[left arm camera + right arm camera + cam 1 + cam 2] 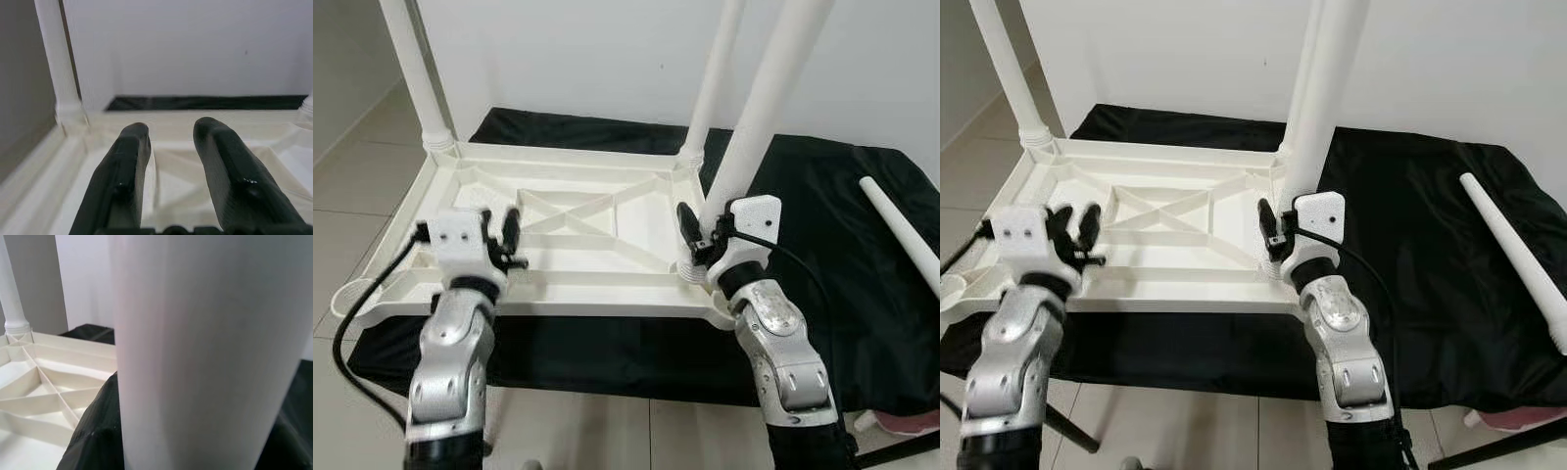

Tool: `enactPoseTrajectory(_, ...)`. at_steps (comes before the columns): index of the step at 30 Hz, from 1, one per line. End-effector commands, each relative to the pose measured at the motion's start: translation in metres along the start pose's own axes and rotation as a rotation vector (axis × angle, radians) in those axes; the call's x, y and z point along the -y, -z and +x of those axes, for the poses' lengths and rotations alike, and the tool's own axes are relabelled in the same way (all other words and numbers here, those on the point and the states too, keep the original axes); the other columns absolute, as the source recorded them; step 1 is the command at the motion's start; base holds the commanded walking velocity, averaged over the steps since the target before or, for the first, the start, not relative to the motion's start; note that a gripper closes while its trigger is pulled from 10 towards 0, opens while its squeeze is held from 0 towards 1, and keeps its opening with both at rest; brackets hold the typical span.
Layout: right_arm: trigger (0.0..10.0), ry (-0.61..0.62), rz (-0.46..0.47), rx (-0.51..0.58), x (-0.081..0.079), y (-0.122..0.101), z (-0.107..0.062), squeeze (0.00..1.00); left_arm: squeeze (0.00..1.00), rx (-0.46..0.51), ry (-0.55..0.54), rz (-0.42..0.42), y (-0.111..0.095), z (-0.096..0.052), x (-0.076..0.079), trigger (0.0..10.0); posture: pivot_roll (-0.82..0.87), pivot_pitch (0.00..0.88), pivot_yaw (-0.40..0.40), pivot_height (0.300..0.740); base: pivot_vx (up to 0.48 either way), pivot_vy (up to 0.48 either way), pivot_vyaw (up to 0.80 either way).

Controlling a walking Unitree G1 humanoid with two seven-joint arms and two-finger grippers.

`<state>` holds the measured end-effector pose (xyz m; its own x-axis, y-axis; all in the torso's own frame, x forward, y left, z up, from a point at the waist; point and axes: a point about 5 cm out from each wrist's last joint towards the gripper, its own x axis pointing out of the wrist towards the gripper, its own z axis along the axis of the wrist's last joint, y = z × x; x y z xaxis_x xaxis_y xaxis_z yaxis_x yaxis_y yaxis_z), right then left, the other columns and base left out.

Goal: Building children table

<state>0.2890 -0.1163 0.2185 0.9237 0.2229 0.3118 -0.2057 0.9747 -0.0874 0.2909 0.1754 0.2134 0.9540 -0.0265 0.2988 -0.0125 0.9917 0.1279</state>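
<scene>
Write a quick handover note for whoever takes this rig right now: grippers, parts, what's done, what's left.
Right gripper: closed around the near-right table leg, at its base by the corner socket.
Left gripper: open, holding nothing, hovering over the near-left part of the upside-down tabletop.
Parts: tabletop lies underside up on the black cloth. The far-left leg and far-right leg stand in their sockets. One loose leg lies on the cloth to the right.
Done: two legs up.
Left: seat the held leg, then fit the loose leg in the near-left corner.

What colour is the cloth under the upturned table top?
Black. The cloth shows best in the right eye view, spread beneath the white table top.
</scene>
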Motion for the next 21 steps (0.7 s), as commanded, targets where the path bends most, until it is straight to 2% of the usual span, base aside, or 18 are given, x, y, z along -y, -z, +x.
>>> enactPoseTrajectory(1, 10.0, -0.011, -0.004, 0.016, 0.000, 0.000, 0.002, 0.00, 0.00, -0.006, 0.038, 0.078, 0.003, -0.004, 0.005, 10.0, 0.06, 0.054, -0.084, 0.740, 0.000, 0.000, 0.00)
enactPoseTrajectory(6, 10.0, -0.009, -0.004, 0.020, 0.001, 0.001, 0.002, 0.00, 0.00, -0.031, 0.006, 0.099, 0.006, -0.010, 0.001, 10.0, 0.05, 0.053, -0.078, 0.740, 0.000, 0.000, 0.00)
enactPoseTrajectory(9, 10.0, -0.017, 0.003, 0.020, -0.002, 0.005, 0.002, 0.00, 0.00, -0.078, -0.038, 0.101, 0.016, -0.015, 0.001, 10.0, 0.05, 0.048, -0.070, 0.740, 0.000, 0.000, 0.00)
enactPoseTrajectory(15, 10.0, -0.026, -0.011, 0.049, -0.004, 0.002, 0.006, 0.00, 0.00, -0.034, -0.079, 0.115, 0.009, -0.002, 0.005, 10.0, 0.07, 0.038, -0.068, 0.740, 0.000, 0.000, 0.00)
enactPoseTrajectory(16, 10.0, -0.021, -0.013, 0.057, -0.003, 0.001, 0.008, 0.00, 0.00, -0.023, -0.091, 0.109, 0.006, 0.003, 0.005, 10.0, 0.08, 0.037, -0.060, 0.740, 0.000, 0.000, 0.00)
enactPoseTrajectory(17, 10.0, -0.014, -0.021, 0.068, -0.001, 0.000, 0.011, 0.00, 0.00, -0.021, -0.095, 0.066, 0.003, 0.009, 0.006, 10.0, 0.09, 0.037, -0.050, 0.740, 0.000, 0.000, 0.00)
enactPoseTrajectory(21, 10.0, -0.011, -0.027, 0.075, -0.001, 0.000, 0.012, 0.00, 0.00, -0.020, -0.072, 0.048, 0.001, 0.012, 0.006, 10.0, 0.08, 0.036, -0.041, 0.740, 0.000, 0.000, 0.00)
